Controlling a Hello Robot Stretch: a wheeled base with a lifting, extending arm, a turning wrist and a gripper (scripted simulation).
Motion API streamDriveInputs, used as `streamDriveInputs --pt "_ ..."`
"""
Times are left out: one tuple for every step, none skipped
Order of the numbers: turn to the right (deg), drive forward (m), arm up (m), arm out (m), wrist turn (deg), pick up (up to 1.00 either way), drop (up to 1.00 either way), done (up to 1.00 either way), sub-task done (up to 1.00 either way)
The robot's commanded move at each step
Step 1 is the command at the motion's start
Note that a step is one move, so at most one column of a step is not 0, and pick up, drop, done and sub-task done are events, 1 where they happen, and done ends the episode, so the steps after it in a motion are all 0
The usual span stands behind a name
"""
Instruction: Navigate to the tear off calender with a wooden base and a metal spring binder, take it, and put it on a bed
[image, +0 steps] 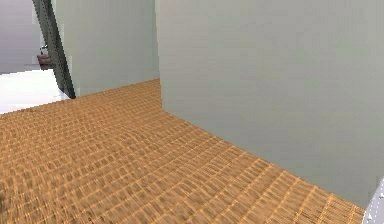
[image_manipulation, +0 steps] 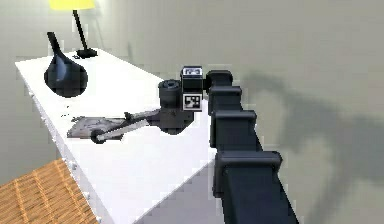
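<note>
The fingers (image_manipulation: 130, 121) point at a flat grey thing (image_manipulation: 88, 128) lying in line with them near the worktop's (image_manipulation: 140, 175) edge at the arm side view's left. I cannot tell whether they hold it.

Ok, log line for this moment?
arm: out over white table; pincer: by grey item, hold unclear; nearby: dark vase, yellow lamp; ahead: wall

In the arm side view, a counter (image_manipulation: 120, 170) runs from far left to near right. At its far left end stands a vase (image_manipulation: 63, 72), with a lamp (image_manipulation: 80, 30) behind it, a little to the right. Nearer, mid-counter, lies a flat thing (image_manipulation: 88, 128) (too small to name). The pincer (image_manipulation: 118, 125) reaches toward its right side from the arm (image_manipulation: 240, 140). In the forward view, a wall (image: 270, 80) stands on the right, the floor (image: 120, 160) spreads before it, and a doorway (image: 22, 45) opens at the far left.
</note>
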Motion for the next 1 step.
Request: streamDriveInputs --pt "0.0 0.0 0.0 0.0 -45.0 0.0 0.0 0.0 0.0"
